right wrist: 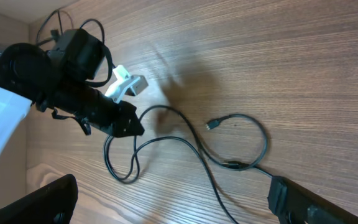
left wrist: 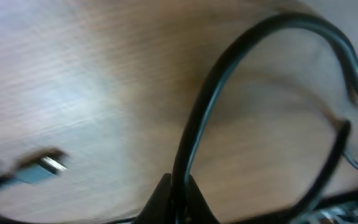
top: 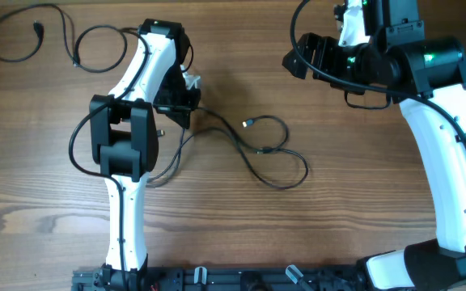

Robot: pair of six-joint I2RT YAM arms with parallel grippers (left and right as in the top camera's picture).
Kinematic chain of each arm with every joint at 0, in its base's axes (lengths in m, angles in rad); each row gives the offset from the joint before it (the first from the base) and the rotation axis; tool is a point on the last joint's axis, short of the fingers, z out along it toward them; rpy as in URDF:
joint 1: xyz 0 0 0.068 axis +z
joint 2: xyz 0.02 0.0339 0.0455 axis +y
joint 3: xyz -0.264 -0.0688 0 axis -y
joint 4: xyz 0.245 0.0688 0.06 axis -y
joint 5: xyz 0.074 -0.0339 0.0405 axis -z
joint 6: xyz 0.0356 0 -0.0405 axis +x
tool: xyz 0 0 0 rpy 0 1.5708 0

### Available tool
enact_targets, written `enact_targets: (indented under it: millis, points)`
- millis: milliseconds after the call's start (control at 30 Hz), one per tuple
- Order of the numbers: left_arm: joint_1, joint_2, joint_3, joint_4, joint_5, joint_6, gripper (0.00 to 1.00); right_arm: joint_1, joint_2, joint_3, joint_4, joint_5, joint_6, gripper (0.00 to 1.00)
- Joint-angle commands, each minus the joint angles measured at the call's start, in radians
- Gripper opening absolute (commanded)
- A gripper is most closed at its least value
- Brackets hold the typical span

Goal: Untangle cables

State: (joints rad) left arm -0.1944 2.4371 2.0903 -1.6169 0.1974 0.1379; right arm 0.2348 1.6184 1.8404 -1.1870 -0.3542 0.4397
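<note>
A thin black cable (top: 253,153) lies in loose loops at the table's middle, with a small plug end (top: 247,123) inside one loop. My left gripper (top: 186,107) is shut on this cable's left part. In the left wrist view the fingers (left wrist: 179,200) pinch the cable (left wrist: 197,118), and a metal plug (left wrist: 50,164) lies blurred to the left. A second black cable (top: 23,36) lies apart at the far left. My right gripper (top: 291,61) is open and empty, raised at the far right. In the right wrist view its fingers (right wrist: 166,208) are spread above the loops (right wrist: 229,158).
The left arm's body (top: 124,137) stands over the cable's left loops and hides part of them. Thicker black arm wires (top: 103,36) run by the left arm. A black rail (top: 217,279) runs along the front edge. The table is wood-grained.
</note>
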Motion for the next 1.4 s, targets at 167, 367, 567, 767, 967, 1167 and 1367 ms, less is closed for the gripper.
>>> enact_targets:
  millis: [167, 367, 567, 767, 967, 1167, 1367]
  points:
    - [-0.004, -0.179, 0.237, -0.048, 0.177, -0.011, 0.04, 0.003, 0.013, -0.003, 0.023, 0.018, -0.018, 1.0]
    - [-0.004, -0.374, 0.293, 0.031, 0.246, -0.016, 0.04, 0.003, 0.013, -0.003, 0.022, 0.018, -0.018, 1.0]
    - [-0.005, -0.492, 0.293, 0.238, 0.431, -0.242, 0.04, 0.003, 0.013, -0.003, 0.023, 0.018, -0.017, 1.0]
    - [-0.004, -0.507, 0.293, 0.327, 0.856, -0.253, 0.04, 0.003, 0.013, -0.003, 0.019, 0.018, -0.018, 1.0]
    - [0.003, -0.508, 0.293, 0.534, 1.064, -0.52, 0.04, 0.003, 0.013, -0.003, 0.018, 0.017, -0.018, 1.0]
    - [0.003, -0.513, 0.293, 1.048, 1.085, -1.046, 0.04, 0.003, 0.013, -0.003, 0.019, -0.016, -0.018, 1.0]
    - [0.002, -0.513, 0.293, 1.509, 1.085, -1.408, 0.04, 0.003, 0.013, -0.003, 0.019, -0.02, -0.022, 1.0]
